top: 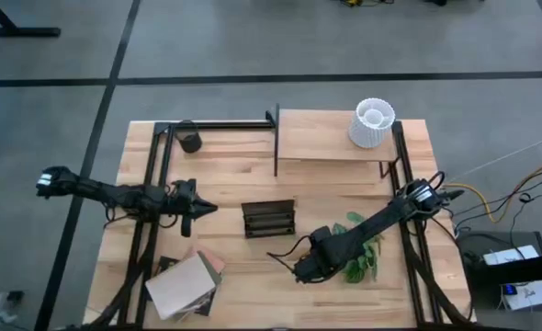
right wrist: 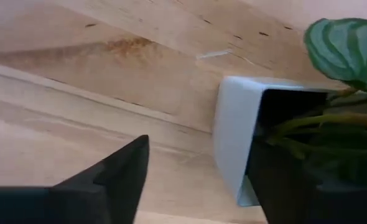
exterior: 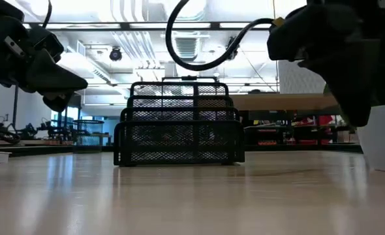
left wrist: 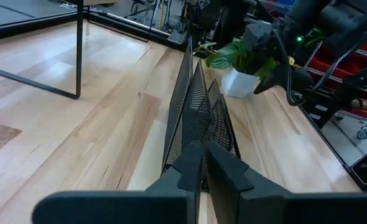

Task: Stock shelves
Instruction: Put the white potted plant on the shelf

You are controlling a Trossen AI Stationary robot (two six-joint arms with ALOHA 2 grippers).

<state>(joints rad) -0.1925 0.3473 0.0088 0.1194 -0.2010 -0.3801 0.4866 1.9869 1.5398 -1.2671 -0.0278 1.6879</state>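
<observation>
At the near left edge of the table [top: 234, 175], a small stack of books [top: 185, 285] lies flat, its lower corner close to the picture's edge. Near right, the right gripper [top: 304, 268] is down at a small white pot [right wrist: 233, 143] holding a leafy plant [top: 361, 253]. In the right wrist view its fingers stand wide apart, one finger [right wrist: 118, 171] outside the pot wall and the other inside the rim; whether they press the wall cannot be told. The pot itself is hidden under the arm in the high view.

Mid-table stands a dark mesh rack [top: 268, 219]. To its left the left gripper [top: 200, 209] hovers, fingers closed together on nothing.

At the far side, the shelves [top: 331, 138] carry a ribbed white vase [top: 372, 123] on the board's right end. A small dark cup [top: 190, 142] sits at far left.
</observation>
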